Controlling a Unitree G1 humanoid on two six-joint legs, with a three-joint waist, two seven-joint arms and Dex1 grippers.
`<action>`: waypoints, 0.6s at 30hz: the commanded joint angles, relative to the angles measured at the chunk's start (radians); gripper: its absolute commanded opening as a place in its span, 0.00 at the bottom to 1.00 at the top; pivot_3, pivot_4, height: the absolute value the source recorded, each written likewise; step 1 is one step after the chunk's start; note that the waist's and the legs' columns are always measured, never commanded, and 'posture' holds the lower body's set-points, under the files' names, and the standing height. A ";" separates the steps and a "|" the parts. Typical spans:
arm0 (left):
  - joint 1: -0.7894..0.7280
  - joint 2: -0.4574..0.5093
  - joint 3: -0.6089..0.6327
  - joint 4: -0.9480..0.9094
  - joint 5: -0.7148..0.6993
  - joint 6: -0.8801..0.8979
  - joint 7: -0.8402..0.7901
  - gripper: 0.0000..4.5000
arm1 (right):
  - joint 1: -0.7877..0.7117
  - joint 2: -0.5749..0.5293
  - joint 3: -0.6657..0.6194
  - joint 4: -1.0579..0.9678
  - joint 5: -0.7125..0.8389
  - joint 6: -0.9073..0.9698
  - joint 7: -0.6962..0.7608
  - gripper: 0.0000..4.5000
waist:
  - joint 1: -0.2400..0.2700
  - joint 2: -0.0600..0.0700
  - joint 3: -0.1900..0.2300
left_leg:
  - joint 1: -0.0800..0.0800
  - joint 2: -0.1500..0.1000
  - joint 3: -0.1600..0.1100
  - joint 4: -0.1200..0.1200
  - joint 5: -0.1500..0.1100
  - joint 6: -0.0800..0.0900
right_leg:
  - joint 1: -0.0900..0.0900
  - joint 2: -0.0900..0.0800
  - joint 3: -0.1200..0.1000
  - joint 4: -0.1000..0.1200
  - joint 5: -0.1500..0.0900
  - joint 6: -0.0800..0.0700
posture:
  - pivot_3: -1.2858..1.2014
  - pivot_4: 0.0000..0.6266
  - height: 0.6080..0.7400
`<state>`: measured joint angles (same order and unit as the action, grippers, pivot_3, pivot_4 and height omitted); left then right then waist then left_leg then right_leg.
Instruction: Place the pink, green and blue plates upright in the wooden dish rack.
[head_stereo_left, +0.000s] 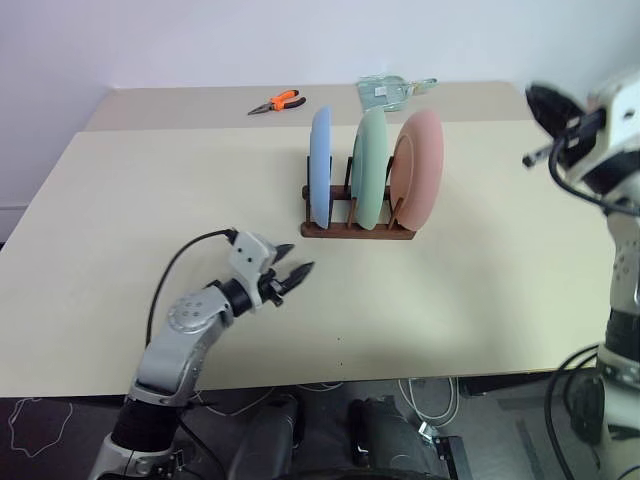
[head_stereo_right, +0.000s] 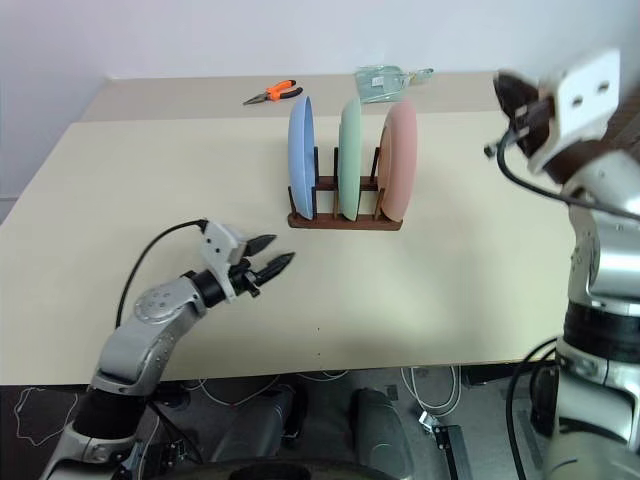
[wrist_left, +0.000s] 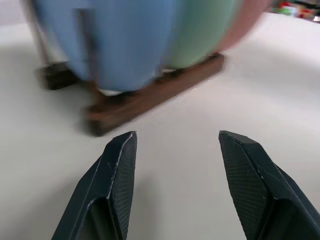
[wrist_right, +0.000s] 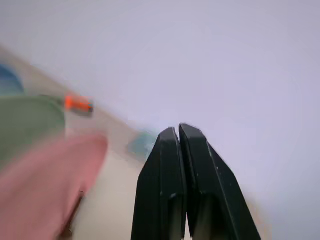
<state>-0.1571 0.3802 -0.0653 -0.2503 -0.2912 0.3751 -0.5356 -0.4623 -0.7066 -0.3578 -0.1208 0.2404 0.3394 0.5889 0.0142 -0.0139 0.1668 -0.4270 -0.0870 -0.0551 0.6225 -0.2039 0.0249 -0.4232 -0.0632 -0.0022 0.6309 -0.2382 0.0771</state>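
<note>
Three plates stand upright side by side in the wooden dish rack (head_stereo_left: 357, 230) at the middle of the table: the blue plate (head_stereo_left: 320, 165) on the left, the green plate (head_stereo_left: 369, 167) in the middle, the pink plate (head_stereo_left: 418, 165) on the right. My left gripper (head_stereo_left: 290, 274) hovers low over the table in front and to the left of the rack, open and empty, pointing at it. My right gripper (wrist_right: 178, 137) is raised at the right of the table, apart from the pink plate, shut with nothing between its fingers.
Orange-handled pliers (head_stereo_left: 277, 102) lie at the back of the table. A clear plastic packet (head_stereo_left: 390, 92) lies behind the rack. The beige table (head_stereo_left: 150, 190) ends at a wall behind. Cables hang below the front edge.
</note>
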 joint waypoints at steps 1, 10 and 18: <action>0.006 0.032 0.083 0.031 0.024 -0.063 0.022 0.59 | 0.110 0.046 0.026 0.029 -0.014 -0.048 -0.006 0.01 | -0.003 0.003 0.001 | 0.000 0.000 0.000 0.000 0.000 0.000 | 0.000 0.000 0.000 0.000 0.000 0.000 | 0.52 0.24 0.89; 0.076 0.054 0.151 0.059 0.046 -0.117 0.042 0.59 | 0.127 0.134 0.080 0.124 -0.017 -0.101 -0.047 0.01 | -0.002 0.011 0.002 | 0.000 0.000 0.002 0.002 0.000 0.000 | -0.001 0.000 0.002 0.002 0.001 0.001 | 0.52 0.24 0.89; 0.118 0.030 0.145 0.035 0.053 -0.123 0.072 0.59 | 0.147 0.153 0.106 0.162 -0.004 -0.106 -0.035 0.01 | -0.001 0.011 0.002 | 0.000 0.000 0.002 0.002 0.000 0.001 | -0.001 0.000 0.002 0.001 0.000 0.000 | 0.52 0.24 0.89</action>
<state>-0.0465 0.4143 0.0667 -0.1723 -0.2434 0.2740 -0.4743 -0.3148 -0.5602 -0.2449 0.0376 0.2202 0.2534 0.5495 0.0132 -0.0030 0.1686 -0.4272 -0.0873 -0.0533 0.6247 -0.2043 0.0255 -0.4242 -0.0633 -0.0002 0.6325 -0.2380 0.0773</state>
